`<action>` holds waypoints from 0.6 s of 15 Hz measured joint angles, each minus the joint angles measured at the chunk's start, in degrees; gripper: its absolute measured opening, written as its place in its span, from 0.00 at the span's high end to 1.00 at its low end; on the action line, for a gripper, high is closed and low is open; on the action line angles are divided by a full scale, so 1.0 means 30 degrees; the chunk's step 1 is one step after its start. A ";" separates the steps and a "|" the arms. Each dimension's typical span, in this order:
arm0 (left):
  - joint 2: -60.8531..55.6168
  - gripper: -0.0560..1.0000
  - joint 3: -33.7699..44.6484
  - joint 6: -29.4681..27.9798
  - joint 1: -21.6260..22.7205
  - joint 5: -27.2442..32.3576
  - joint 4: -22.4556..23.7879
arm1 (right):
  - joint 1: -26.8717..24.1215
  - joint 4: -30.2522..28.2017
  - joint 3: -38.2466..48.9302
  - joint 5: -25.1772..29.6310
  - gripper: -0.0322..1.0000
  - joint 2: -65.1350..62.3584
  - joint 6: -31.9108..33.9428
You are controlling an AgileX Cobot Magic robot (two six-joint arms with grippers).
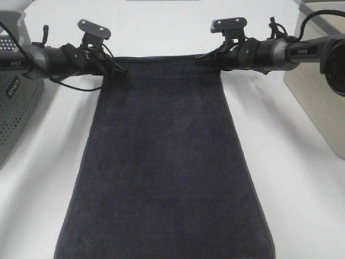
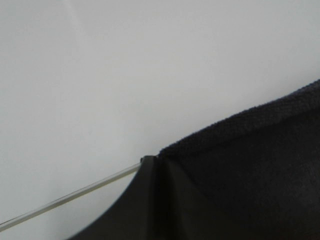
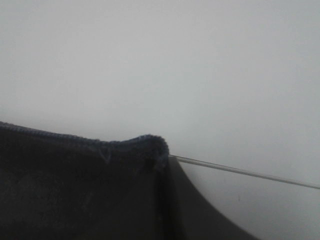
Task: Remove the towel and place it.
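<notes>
The dark charcoal-navy towel (image 1: 161, 162) hangs stretched out flat between the two grippers, its long body running toward the near edge of the exterior high view. My left gripper (image 1: 119, 70) is shut on the towel's far left corner, and the dark terry cloth (image 2: 250, 165) fills the left wrist view beside the finger. My right gripper (image 1: 200, 59) is shut on the towel's far right corner, whose hemmed edge (image 3: 145, 142) shows in the right wrist view. No white tag shows.
A grey perforated basket (image 1: 13, 102) stands at the left edge. A beige box (image 1: 318, 97) stands at the right edge. The white table (image 1: 302, 189) lies under and around the towel.
</notes>
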 joint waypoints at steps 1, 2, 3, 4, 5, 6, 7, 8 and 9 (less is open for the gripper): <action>0.0115 0.93 0.0000 -0.0019 0.0000 -0.0038 0.0000 | 0.0000 0.0000 0.0000 -0.0019 0.95 0.0038 0.0019; 0.0172 0.93 0.0000 -0.0057 -0.0019 -0.0191 0.0000 | 0.0000 -0.0019 0.0000 -0.0057 0.95 0.0038 0.0019; 0.0210 0.93 0.0000 -0.0134 -0.0038 -0.0267 0.0000 | 0.0000 -0.0038 0.0000 -0.0095 0.95 0.0038 0.0076; 0.0210 0.93 0.0000 -0.0153 -0.0038 -0.0286 0.0000 | 0.0000 -0.0057 0.0000 -0.0095 0.95 0.0038 0.0134; 0.0210 0.93 0.0000 -0.0153 -0.0057 -0.0363 0.0019 | 0.0000 -0.0057 0.0000 -0.0134 0.95 0.0038 0.0191; 0.0210 0.92 0.0000 -0.0153 -0.0057 -0.0458 0.0019 | 0.0000 -0.0057 0.0000 -0.0267 0.95 0.0038 0.0325; 0.0210 0.91 0.0000 -0.0153 -0.0057 -0.0554 0.0019 | 0.0000 -0.0057 0.0000 -0.0344 0.95 0.0038 0.0344; 0.0210 0.88 0.0000 -0.0153 -0.0057 -0.0573 0.0019 | 0.0000 -0.0057 0.0000 -0.0401 0.95 0.0038 0.0344; 0.0210 0.84 0.0000 -0.0153 -0.0057 -0.0668 0.0019 | 0.0000 -0.0057 0.0000 -0.0439 0.93 0.0038 0.0344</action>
